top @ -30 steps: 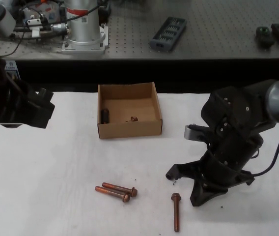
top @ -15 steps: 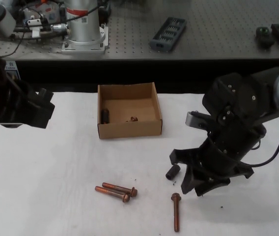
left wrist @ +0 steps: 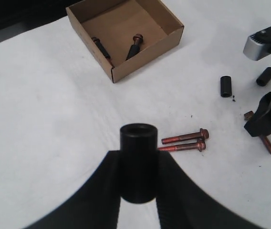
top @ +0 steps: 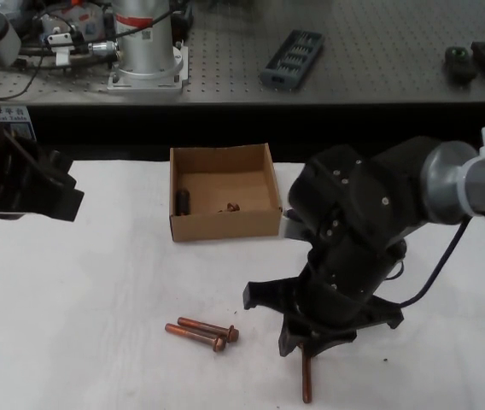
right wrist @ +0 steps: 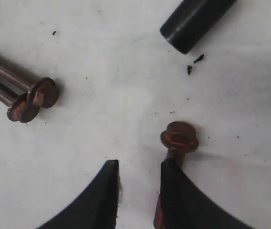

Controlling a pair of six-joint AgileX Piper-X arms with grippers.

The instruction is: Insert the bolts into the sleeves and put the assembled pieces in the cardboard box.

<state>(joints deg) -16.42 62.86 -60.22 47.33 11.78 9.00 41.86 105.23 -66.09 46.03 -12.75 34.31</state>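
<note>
My left gripper [left wrist: 139,164] is shut on an upright black sleeve [left wrist: 139,136], held above the white cloth at the left of the bench, where the left arm [top: 20,184] hangs. My right gripper [right wrist: 138,191] is open just above the cloth. A single copper bolt [right wrist: 179,136] lies beside its gap, with the shaft running under one finger [right wrist: 173,200]. Two more bolts [top: 201,331] lie side by side to the left. A loose black sleeve [right wrist: 197,21] rests close by. The cardboard box [top: 225,226] holds two assembled pieces [left wrist: 133,45].
A second loose sleeve [left wrist: 265,76] lies beyond the first [left wrist: 226,86] on the cloth. Behind the box a dark gap separates the cloth from a perforated metal table [top: 379,51] carrying a metal post base and small parts.
The right arm has swung left over the single bolt, now hiding the loose sleeve in the high view. The left arm has shifted slightly left.
</note>
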